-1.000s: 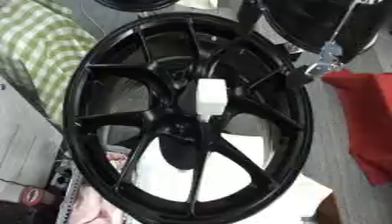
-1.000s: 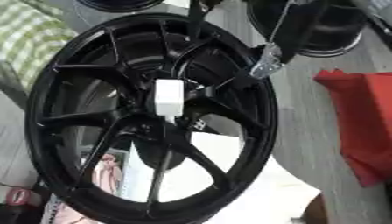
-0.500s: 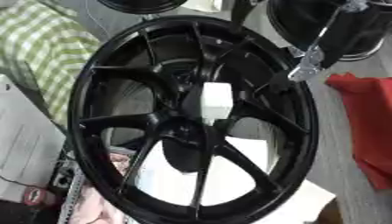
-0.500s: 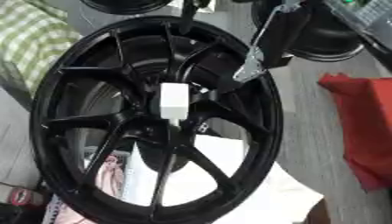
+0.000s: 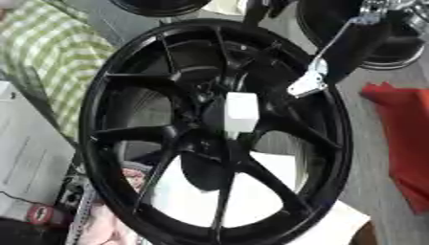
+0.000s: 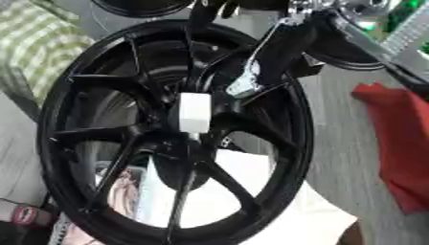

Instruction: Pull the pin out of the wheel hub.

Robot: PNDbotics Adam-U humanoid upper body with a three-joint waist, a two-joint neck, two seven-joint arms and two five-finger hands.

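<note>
A large black spoked wheel hub stands tilted and fills most of both views. A white block-shaped pin sticks out of its centre. My right hand reaches in from the upper right, black with a silver tip that hangs just up and right of the pin, over a spoke. It does not touch the pin. One dark finger shows apart from the rest at the top rim, and the fingers look straight. My left hand is nowhere in these views.
A red cloth lies to the right of the wheel, and a green checked cloth to its upper left. A second black wheel sits at the back right. White sheets lie beneath the spokes.
My right hand has come down and leftwards from the upper right rim towards the white pin. The wheel and pin have stayed in place.
</note>
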